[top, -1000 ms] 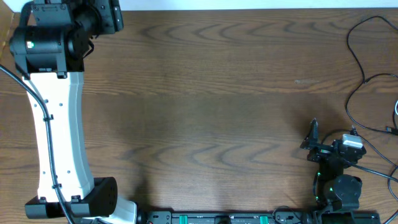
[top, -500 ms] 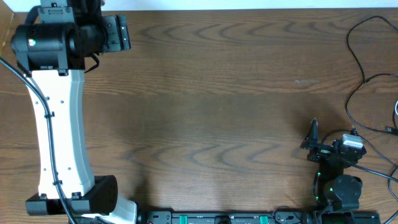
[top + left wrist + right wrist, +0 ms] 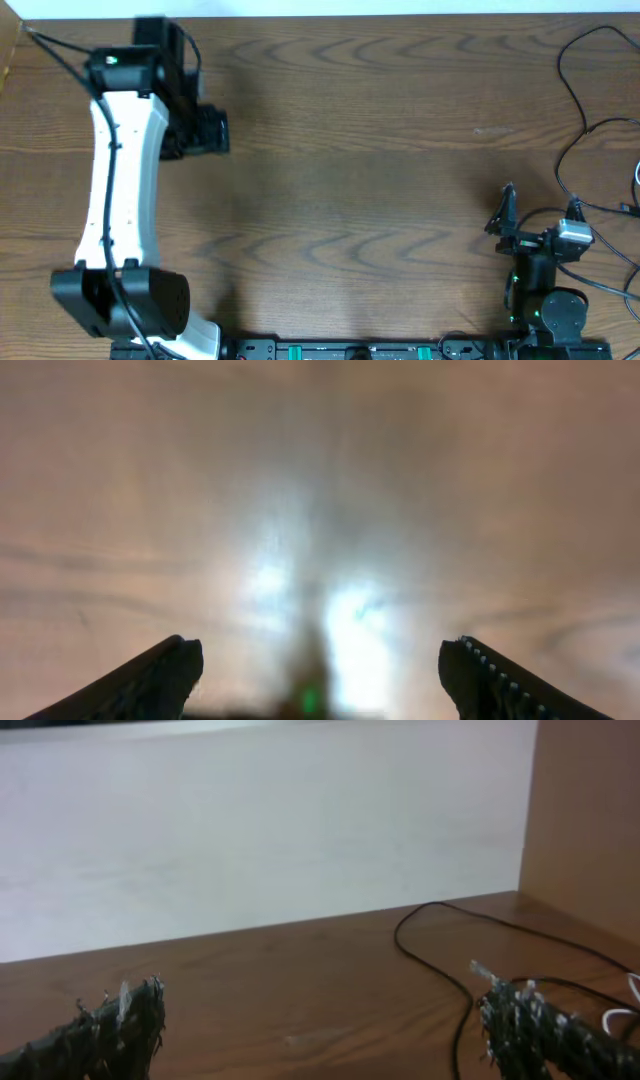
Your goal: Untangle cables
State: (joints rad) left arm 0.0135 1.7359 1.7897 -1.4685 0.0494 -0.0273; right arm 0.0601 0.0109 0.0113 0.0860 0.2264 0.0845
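I'm looking down on a dark wood-grain counter, bare across its wide middle, and through the right wrist camera I get a pale wall behind its far edge and a brown wooden panel at the right. Starting at the left: the left arm rises from its base at the near-left corner, white link running toward the far edge, wrist folded back so the left tool points straight down at the counter. Its own camera is blurred and full of glare, but both fingers show at the bottom corners, spread wide with nothing between them. Moving right, the right arm sits folded low at the near edge, and the right tool aims toward the far side, fingers parted, gripping nothing. Past it, at the right edge of the counter, the black cables loop loosely, well clear of the left tool but close by the right one, and a sliver of the white cable peeks in beside them.
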